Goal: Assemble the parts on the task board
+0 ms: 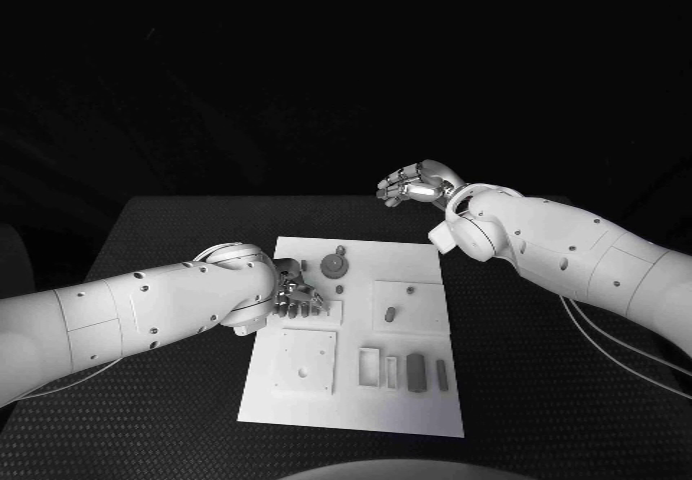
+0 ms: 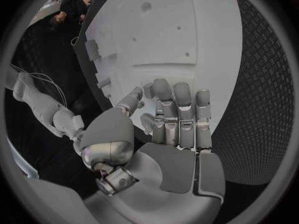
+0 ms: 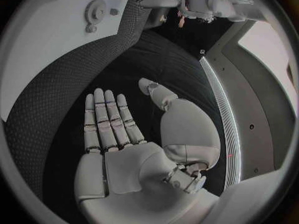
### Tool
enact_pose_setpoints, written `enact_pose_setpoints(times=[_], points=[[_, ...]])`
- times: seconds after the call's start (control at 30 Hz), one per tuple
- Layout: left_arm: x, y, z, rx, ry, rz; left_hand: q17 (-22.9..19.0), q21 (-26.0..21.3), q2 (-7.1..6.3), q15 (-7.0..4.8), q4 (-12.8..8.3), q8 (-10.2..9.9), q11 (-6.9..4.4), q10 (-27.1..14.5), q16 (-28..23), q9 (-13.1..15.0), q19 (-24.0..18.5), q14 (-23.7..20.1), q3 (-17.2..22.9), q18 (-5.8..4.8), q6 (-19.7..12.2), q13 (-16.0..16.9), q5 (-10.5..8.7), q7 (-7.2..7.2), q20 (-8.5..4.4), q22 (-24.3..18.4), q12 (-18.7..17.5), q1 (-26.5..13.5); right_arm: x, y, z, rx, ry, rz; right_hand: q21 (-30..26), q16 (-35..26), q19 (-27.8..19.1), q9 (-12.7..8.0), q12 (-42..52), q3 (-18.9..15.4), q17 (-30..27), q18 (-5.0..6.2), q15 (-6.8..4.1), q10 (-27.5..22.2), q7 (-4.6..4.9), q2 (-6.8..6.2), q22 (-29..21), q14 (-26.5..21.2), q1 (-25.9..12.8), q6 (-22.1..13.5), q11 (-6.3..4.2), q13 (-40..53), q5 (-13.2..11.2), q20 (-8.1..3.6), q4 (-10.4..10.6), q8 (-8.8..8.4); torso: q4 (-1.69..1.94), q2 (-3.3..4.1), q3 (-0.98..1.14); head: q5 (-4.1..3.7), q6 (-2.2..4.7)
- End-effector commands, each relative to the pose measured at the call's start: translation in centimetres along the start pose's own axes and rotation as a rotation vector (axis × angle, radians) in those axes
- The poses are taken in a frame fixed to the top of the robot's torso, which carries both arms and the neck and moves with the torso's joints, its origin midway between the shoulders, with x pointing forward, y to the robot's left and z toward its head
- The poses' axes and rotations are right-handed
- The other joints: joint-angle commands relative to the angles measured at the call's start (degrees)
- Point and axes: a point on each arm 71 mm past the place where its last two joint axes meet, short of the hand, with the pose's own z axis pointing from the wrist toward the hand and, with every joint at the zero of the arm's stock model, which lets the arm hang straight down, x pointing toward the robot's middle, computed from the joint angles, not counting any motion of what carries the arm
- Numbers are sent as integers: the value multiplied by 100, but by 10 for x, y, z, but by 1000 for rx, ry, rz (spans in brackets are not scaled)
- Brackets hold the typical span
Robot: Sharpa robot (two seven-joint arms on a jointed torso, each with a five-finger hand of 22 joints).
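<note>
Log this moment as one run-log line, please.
left robot hand: over task board left edge, holding small grey block | right robot hand: raised beyond board, open, empty | parts: on board

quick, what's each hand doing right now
Left hand: mostly closed, holds a small grey block, over the task board.
Right hand: open, holds nothing, raised off the board.

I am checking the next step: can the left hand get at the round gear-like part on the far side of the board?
Probably yes. The left hand hovers over the task board, near the round part, though holding a small grey block, and nothing stands between.
</note>
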Motion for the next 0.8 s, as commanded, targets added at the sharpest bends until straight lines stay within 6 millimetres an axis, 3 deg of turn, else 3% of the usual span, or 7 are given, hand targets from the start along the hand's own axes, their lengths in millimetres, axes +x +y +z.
enact_pose_setpoints(times=[0.03,0.17,0.23,0.47,0.57,0.67,0.8], points=[[-1,0,0,-1,-8,-1,-10,29,12,-14,3,-41,-6,-22,26,6,-46,-13,-35,119,-45,6,-23,-9,-633,-12,-33,-61,3,1,0,-7,25,-14,-21,-35,-36,-11,-25,-42,-8,-50,-3,7,92,1,8,-42,57,-33,20,0,18,8,-6,10,0,2,-6,2,-4],[-2,1,1,-3,-20,-9,-14,28,-25,-13,18,-47,-4,-26,27,11,-50,-21,-83,121,-49,9,-33,-7,-631,-24,-39,-108,3,1,0,-8,23,-13,-29,-39,-42,-13,-33,-47,-13,-54,1,6,93,-1,10,-51,53,-36,22,1,17,10,-1,10,6,0,-8,1,-1],[-3,2,1,-3,-25,-12,-16,21,-125,-11,80,-52,-3,-29,32,20,-57,-28,-198,123,-51,15,-37,-6,-627,-42,-43,-273,3,1,0,-8,24,-13,-32,-41,-44,-14,-37,-50,-15,-55,3,7,94,-1,11,-54,50,-36,22,1,16,10,1,10,6,-2,-5,2,3],[-5,9,-2,-9,-41,-55,-23,6,-162,-29,74,-71,-17,-47,39,44,-74,-52,-393,159,-69,30,-35,-17,-643,-85,-60,-427,2,-1,-1,-5,21,-13,-40,-44,-50,-17,-44,-56,-19,-58,8,9,95,1,14,-63,44,-38,23,2,17,11,7,12,-4,0,-4,12,31],[-7,13,-4,-5,-38,-87,-53,-25,-187,-21,3,-178,4,-225,-20,26,-153,-182,-416,149,-260,15,-34,40,-628,-108,-142,-364,1,-2,-1,-2,18,-13,-42,-45,-52,-18,-47,-58,-21,-59,9,9,95,1,15,-65,42,-38,23,2,18,11,9,12,-3,-1,-4,-3,60],[-16,13,-9,0,-41,-123,-48,-44,-193,1,-36,-212,31,-293,-4,34,-233,-250,-453,118,-318,41,-35,69,-603,-122,-126,-348,0,-3,-1,0,17,-13,-44,-46,-53,-18,-49,-60,-22,-60,9,10,95,2,16,-66,40,-39,23,2,19,11,11,13,1,-4,-1,-8,62],[-35,14,-14,-1,-48,-202,-55,-62,-222,20,-45,-259,52,-367,-7,29,-289,-316,-467,102,-386,54,-34,94,-590,-141,-125,-350,0,-4,-1,1,16,-13,-45,-46,-54,-19,-51,-61,-22,-60,9,12,95,3,17,-68,39,-39,23,3,20,11,12,13,1,-1,8,2,114]])
